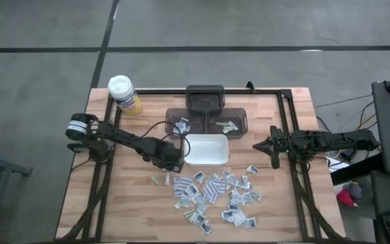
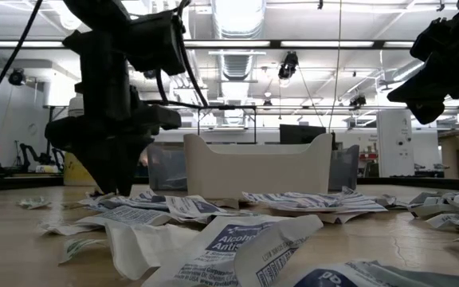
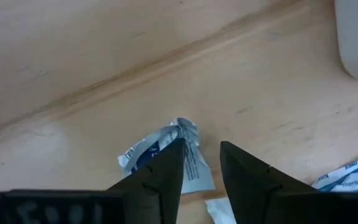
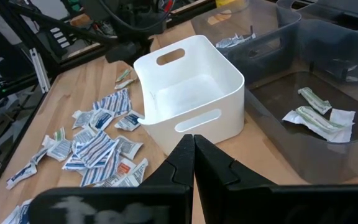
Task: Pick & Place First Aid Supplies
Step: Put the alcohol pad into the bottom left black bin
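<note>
— How many arms are at the desk (image 1: 134,203)?

— Two, each ending in a pair of dark fingers (image 3: 160,180).

— And containers?

— One white tray (image 1: 206,150) with handle slots. Behind it, two clear grey bins side by side: the left grey bin (image 1: 175,119) and the right grey bin (image 1: 239,116). One darker bin (image 1: 204,98) stands behind those. Also one yellow canister (image 1: 123,94) with a white lid.

— The packets (image 1: 212,193)?

— Several dozen loose on the desk; the heap overlaps too much for an exact count. Roughly two or three lie in each grey bin.

— Anything in the white tray?

— No packets that I can count.
</note>
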Action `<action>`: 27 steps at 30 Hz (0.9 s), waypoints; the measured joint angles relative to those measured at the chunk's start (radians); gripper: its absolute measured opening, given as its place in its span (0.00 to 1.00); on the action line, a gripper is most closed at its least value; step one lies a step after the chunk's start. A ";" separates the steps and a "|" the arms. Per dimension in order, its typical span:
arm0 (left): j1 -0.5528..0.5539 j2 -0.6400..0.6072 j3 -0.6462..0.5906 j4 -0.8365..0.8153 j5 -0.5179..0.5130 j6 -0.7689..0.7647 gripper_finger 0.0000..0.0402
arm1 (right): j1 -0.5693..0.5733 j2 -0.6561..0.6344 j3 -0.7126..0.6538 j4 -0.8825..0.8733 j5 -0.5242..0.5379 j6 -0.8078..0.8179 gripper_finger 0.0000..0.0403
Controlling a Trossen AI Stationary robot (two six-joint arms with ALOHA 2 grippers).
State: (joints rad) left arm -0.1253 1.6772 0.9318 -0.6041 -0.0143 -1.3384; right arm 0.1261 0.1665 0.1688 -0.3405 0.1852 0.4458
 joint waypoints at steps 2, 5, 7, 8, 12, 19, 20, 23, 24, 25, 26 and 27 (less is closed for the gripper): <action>0.000 0.006 0.001 -0.004 0.000 0.000 0.31 | 0.000 0.000 0.000 0.000 0.000 0.000 0.02; 0.000 0.010 0.001 -0.008 0.000 -0.002 0.26 | 0.000 0.000 0.000 0.000 0.000 0.000 0.02; 0.000 0.008 0.000 -0.015 -0.003 -0.006 0.22 | 0.000 0.000 0.000 0.000 0.000 0.000 0.02; 0.000 0.007 0.000 -0.019 -0.007 -0.011 0.19 | 0.000 0.000 0.000 0.000 0.000 0.000 0.02; 0.000 0.004 0.000 -0.040 -0.013 -0.024 0.08 | 0.000 0.000 0.000 0.000 0.000 0.000 0.02; -0.002 -0.029 -0.002 -0.049 -0.024 0.015 0.01 | 0.000 0.000 0.000 0.000 0.000 0.000 0.02; -0.002 -0.041 -0.004 -0.062 -0.030 0.020 0.00 | 0.000 0.000 0.000 0.000 0.000 0.000 0.02; -0.002 -0.096 -0.003 -0.106 -0.035 0.021 0.00 | 0.000 0.000 0.000 0.000 0.000 0.000 0.02; -0.002 -0.119 -0.003 -0.132 -0.038 0.020 0.00 | 0.000 0.000 0.000 0.000 0.000 0.000 0.02; -0.002 -0.139 -0.003 -0.157 -0.039 0.020 0.00 | 0.000 0.000 0.000 0.000 0.000 0.000 0.02; -0.002 -0.163 -0.003 -0.167 -0.039 0.021 0.00 | 0.000 0.000 0.000 0.000 0.000 0.000 0.02; -0.002 -0.191 -0.003 -0.169 -0.039 0.025 0.00 | 0.000 0.000 0.000 0.000 0.000 0.000 0.02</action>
State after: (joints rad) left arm -0.1272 1.4858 0.9287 -0.7729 -0.0532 -1.3129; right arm 0.1261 0.1665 0.1688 -0.3405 0.1852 0.4458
